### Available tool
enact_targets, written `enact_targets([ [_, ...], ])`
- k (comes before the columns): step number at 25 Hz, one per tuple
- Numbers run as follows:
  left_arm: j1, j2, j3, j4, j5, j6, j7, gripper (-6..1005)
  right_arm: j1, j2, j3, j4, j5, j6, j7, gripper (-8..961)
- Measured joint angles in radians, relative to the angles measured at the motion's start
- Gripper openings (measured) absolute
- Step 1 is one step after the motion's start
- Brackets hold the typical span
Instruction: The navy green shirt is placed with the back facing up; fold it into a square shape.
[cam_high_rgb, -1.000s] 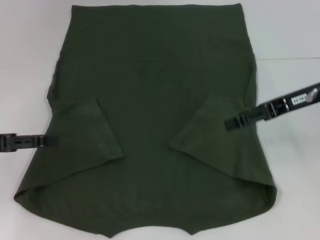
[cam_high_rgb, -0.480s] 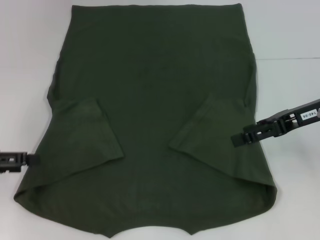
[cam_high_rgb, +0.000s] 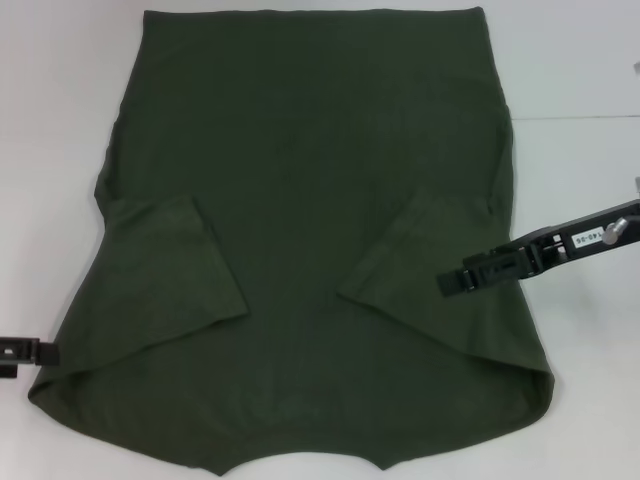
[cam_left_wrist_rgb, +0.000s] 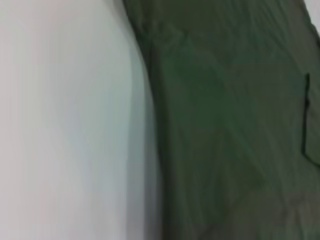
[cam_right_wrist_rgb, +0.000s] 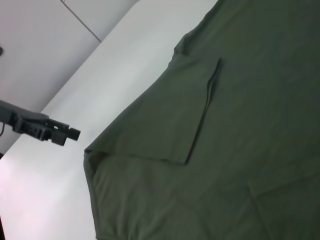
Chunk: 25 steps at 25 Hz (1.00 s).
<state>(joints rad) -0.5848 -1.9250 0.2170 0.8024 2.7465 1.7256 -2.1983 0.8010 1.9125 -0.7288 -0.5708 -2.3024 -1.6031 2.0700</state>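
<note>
Navy green shirt (cam_high_rgb: 320, 230) lies flat on white surface (cam_high_rgb: 580, 60), both sleeves folded inward, body folds pending; right pincer (cam_high_rgb: 452, 281) over right sleeve, left pincer (cam_high_rgb: 40, 352) at shirt's left edge, finger states indeterminate.

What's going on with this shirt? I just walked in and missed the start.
A two-armed robot is folding a navy green shirt that lies flat on a white table, both sleeves already folded inward. The right gripper is over the right sleeve; the left gripper sits off the shirt's left edge, near the bottom corner.
</note>
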Motion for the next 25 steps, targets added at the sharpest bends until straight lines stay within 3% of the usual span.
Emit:
enact_targets([
  [25, -0.021, 0.003, 0.046, -0.082, 0.047, -0.113, -0.025, 881, 0.000, 0.013, 0.002, 0.003, 0.000, 0.039, 0.001, 945],
])
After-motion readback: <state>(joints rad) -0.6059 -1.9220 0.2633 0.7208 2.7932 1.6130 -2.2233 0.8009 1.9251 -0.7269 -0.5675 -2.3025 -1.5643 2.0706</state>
